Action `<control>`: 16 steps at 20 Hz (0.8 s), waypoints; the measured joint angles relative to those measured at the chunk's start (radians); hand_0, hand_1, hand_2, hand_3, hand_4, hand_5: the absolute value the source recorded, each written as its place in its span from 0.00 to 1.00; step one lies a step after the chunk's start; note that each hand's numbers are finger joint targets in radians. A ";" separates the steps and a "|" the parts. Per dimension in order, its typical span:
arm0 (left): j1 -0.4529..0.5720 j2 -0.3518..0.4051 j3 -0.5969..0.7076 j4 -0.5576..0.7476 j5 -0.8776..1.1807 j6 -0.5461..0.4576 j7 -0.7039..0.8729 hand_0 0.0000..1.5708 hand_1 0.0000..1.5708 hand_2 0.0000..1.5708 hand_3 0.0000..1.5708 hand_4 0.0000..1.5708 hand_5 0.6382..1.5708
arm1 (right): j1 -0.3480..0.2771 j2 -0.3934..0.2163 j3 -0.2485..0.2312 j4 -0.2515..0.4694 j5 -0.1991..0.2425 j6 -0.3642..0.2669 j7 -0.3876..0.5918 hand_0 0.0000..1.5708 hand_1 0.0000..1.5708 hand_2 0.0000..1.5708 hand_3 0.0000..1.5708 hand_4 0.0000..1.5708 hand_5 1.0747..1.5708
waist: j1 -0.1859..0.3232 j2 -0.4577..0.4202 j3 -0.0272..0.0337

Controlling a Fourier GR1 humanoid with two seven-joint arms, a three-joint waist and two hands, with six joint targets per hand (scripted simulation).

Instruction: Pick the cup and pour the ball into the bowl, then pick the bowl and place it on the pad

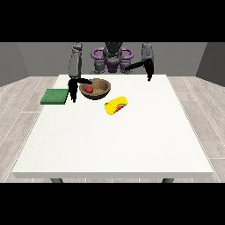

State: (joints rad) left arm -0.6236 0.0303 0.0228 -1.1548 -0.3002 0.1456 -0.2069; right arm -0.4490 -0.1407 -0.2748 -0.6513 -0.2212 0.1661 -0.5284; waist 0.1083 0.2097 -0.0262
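Fingers of the black hand at the view's left (73,89) hang down at the left rim of the round brown wooden bowl (95,88), with one dark digit reaching across towards the rim; whether they actually grasp the rim cannot be told. Placement of this hand between the bowl and the flat green square pad (55,96) suits the remaining step, since the pad lies just left of the bowl on the large white bench (114,145), a short sideways carry away. Inside the bowl rests the small red ball (89,89), so the pouring stage appears complete. To the right of the bowl and slightly nearer the camera, the yellow cylindrical cup (115,105) lies on its side on the bench, with a red and green design showing on its outer side; its tipped posture is consistent with having been emptied and set aside, clear of the path to the pad. At the far right, the black hand at the view's right (149,74) hangs above the far edge of the bench, well apart from every object, holding nothing; the state of its fingers cannot be told. Judged from this arrangement, the step in hand is securing the bowl for its move onto the pad, which is not yet done
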 measured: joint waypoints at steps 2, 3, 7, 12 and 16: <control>0.012 0.007 0.002 0.003 0.004 -0.009 -0.004 0.00 0.00 0.00 0.00 0.00 0.99 | -0.007 0.012 -0.001 -0.003 -0.008 -0.010 0.020 0.00 0.00 0.00 0.00 0.19 0.93 | 0.007 -0.009 0.0022; 0.011 0.020 0.015 0.012 0.012 -0.018 -0.003 0.00 0.00 0.00 0.00 0.00 0.99 | -0.015 0.022 0.003 -0.006 -0.010 -0.022 0.044 0.00 0.00 0.00 0.00 0.23 0.95 | 0.003 -0.019 0.0046; 0.035 0.035 0.036 0.035 0.027 -0.027 -0.004 0.00 0.00 0.00 0.00 0.00 0.99 | -0.050 0.046 0.019 0.001 -0.016 -0.051 0.131 0.00 0.00 0.00 0.00 0.24 0.96 | -0.019 -0.055 0.0166; 0.051 0.040 0.033 0.011 0.031 -0.034 0.007 0.00 0.00 0.00 0.00 0.00 0.99 | -0.069 0.083 0.030 0.037 -0.010 -0.098 0.126 0.40 0.40 0.19 0.00 0.36 1.00 | -0.009 -0.060 0.0186; 0.052 0.043 0.025 -0.006 0.037 -0.053 -0.002 0.00 0.00 0.00 0.00 0.00 1.00 | -0.048 0.037 0.044 0.043 0.037 -0.171 0.147 1.00 1.00 1.00 1.00 0.67 0.96 | 0.013 -0.060 0.0026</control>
State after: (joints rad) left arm -0.5718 0.0731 0.0477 -1.1612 -0.2633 0.0925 -0.2086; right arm -0.4966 -0.1038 -0.2307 -0.6078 -0.1840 -0.0052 -0.3817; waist 0.1210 0.1494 -0.0236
